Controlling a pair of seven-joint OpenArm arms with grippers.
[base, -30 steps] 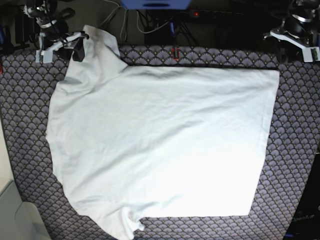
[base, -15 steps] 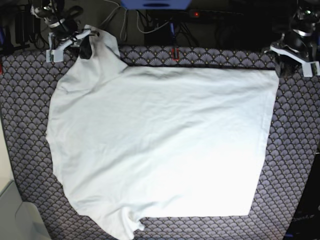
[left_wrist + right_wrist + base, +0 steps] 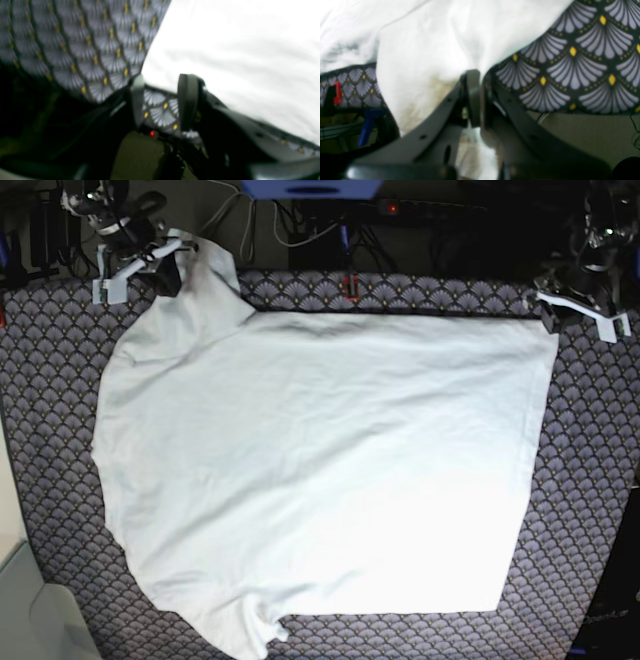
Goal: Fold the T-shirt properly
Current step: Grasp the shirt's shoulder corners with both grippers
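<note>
I saw the T-shirt (image 3: 320, 470) lying spread flat across the purple scallop-patterned tablecloth (image 3: 590, 480) on the bench. My right pincer (image 3: 476, 100) was clamped on a sleeve's edge at the far corner; my left pincer (image 3: 162, 100) stood parted, empty, just beside the shirt's corner.

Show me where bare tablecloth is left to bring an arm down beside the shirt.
Bare tablecloth runs along the T-shirt hem, near the left gripper. A narrower strip lies at the collar side. The far corner by the right gripper is crowded.
</note>
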